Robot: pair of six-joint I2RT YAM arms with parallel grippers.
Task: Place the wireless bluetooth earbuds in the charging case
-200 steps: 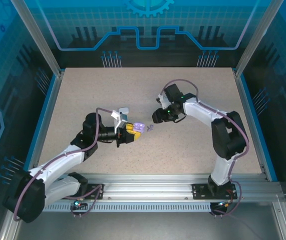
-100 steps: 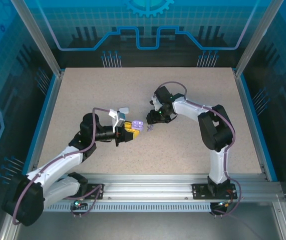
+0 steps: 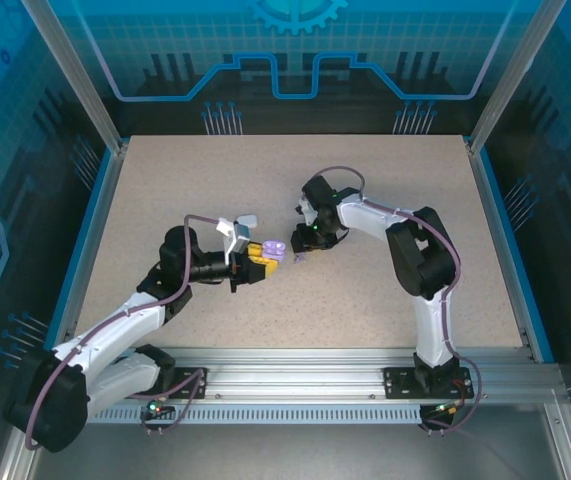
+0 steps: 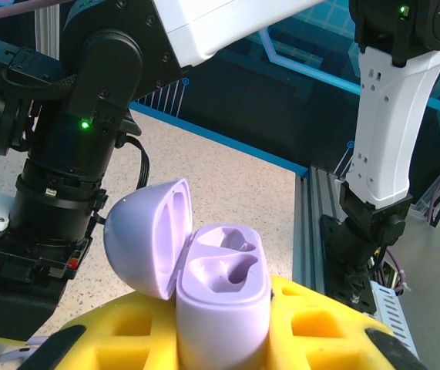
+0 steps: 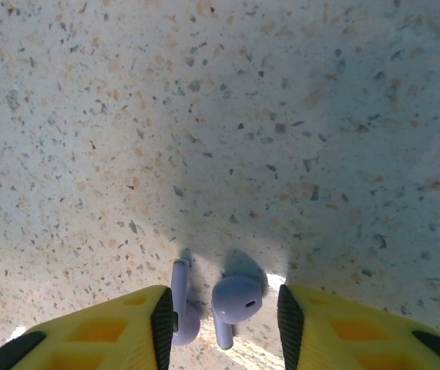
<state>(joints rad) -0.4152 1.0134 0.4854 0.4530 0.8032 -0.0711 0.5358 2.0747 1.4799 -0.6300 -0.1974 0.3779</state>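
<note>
- Wireless bluetooth earbuds: two lavender pieces lying flat on the table.
- Right gripper: jaws apart, straddling both pieces. It would be best centred on one piece before closing.
- Axes: stems roughly parallel, pointing opposite ways, running along the gap between the fingers.
- Left gripper: clamped on the charging case, lid open.

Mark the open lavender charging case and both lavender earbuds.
open lavender charging case (image 4: 223,308): left wrist view, base.
stem-up lavender earbud (image 5: 180,284): right wrist view, stem.
stem-down lavender earbud (image 5: 237,297): right wrist view, head.
</note>
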